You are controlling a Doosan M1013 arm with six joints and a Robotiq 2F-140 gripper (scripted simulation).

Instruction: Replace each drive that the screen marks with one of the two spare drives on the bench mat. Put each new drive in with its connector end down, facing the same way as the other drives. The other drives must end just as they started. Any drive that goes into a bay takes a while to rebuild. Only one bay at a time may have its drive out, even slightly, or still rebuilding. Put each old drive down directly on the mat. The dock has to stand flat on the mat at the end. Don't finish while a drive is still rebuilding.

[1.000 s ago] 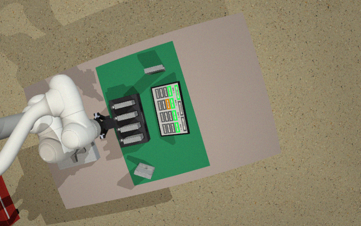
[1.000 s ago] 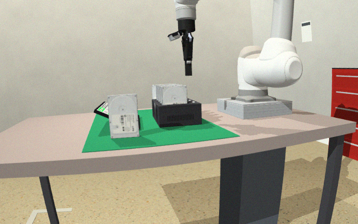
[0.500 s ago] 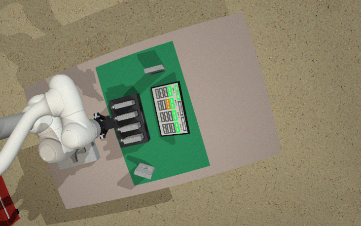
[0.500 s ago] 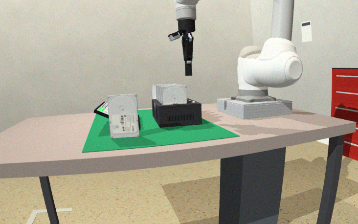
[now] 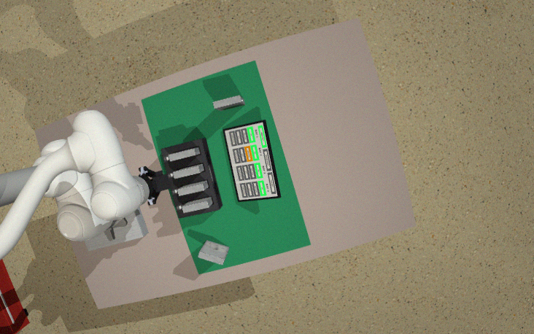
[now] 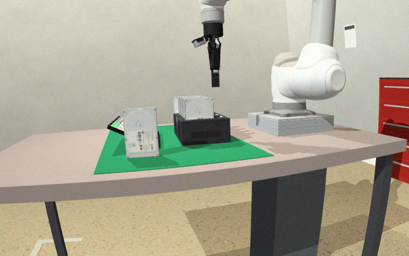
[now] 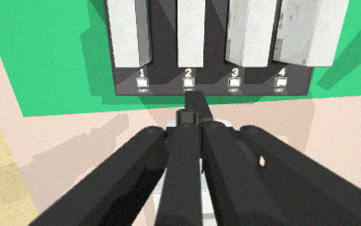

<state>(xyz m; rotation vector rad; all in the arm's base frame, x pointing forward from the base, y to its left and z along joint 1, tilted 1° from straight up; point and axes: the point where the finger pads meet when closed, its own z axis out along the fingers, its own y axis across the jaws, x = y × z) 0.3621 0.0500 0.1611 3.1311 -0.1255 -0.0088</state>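
Observation:
The dock (image 5: 213,173) (image 6: 208,132) (image 7: 164,40) holds drives upright in bay 1 (image 5: 183,154) (image 7: 126,35), bay 2 (image 5: 188,171) (image 7: 190,40), bay 3 (image 5: 191,188) (image 7: 253,40) and bay 4 (image 5: 196,205) (image 7: 312,35). The screen (image 5: 252,161) (image 6: 117,124) shows an orange cell under bay 2; the top cell of each bay is green. One spare drive (image 5: 228,103) (image 6: 140,132) stands on the mat, the other (image 5: 213,251) past bay 4. My gripper (image 5: 169,182) (image 6: 215,85) (image 7: 193,105) is shut and empty, above the dock's button edge near bay 2's button (image 7: 188,82).
The green mat (image 5: 271,232) (image 6: 210,153) (image 7: 50,64) lies on the table (image 5: 334,118) (image 6: 60,156). The screen stands tilted behind the dock, opposite the buttons. The arm's base block (image 6: 304,126) is on the button side. A red cabinet (image 6: 395,105) stands beyond the table.

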